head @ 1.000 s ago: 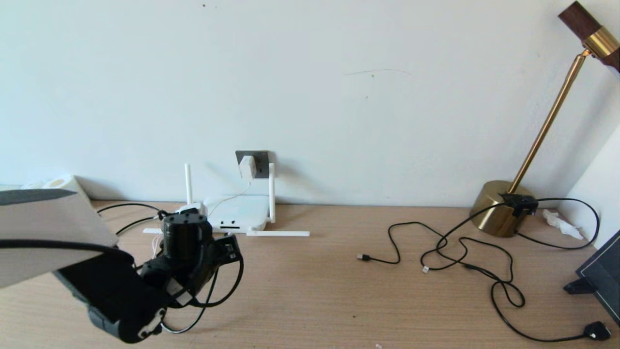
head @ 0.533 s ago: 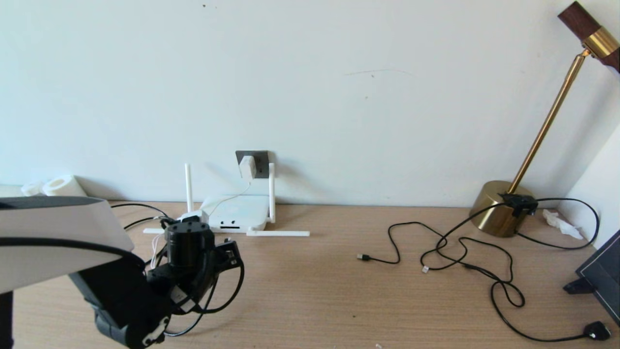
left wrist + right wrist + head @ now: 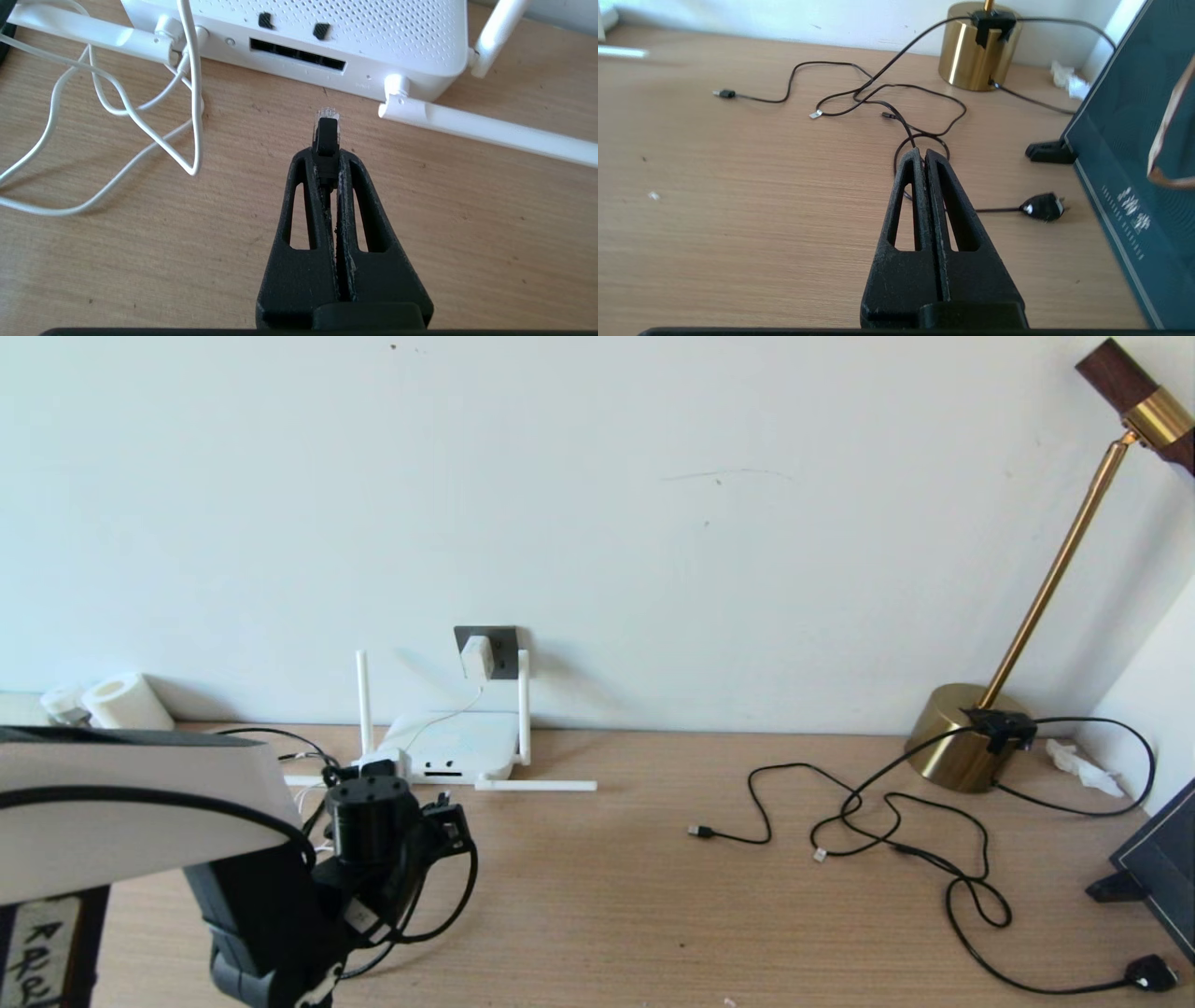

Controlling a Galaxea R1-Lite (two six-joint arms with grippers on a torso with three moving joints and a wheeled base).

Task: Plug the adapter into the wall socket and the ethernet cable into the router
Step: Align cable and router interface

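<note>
Head view: the adapter [image 3: 476,656] already sits in the socket [image 3: 487,640] on the wall above the router [image 3: 459,748], so that half looks done. The left gripper [image 3: 439,821] is low on the desk just before the router.

Left wrist view: its fingers [image 3: 348,186] clamp the ethernet cable [image 3: 325,135], plug near the ports but not yet in.

Right wrist view: the right gripper [image 3: 923,156] is closed on nothing, idle over the desk.

Pale wall [image 3: 653,476], wooden tabletop [image 3: 653,915]
</note>
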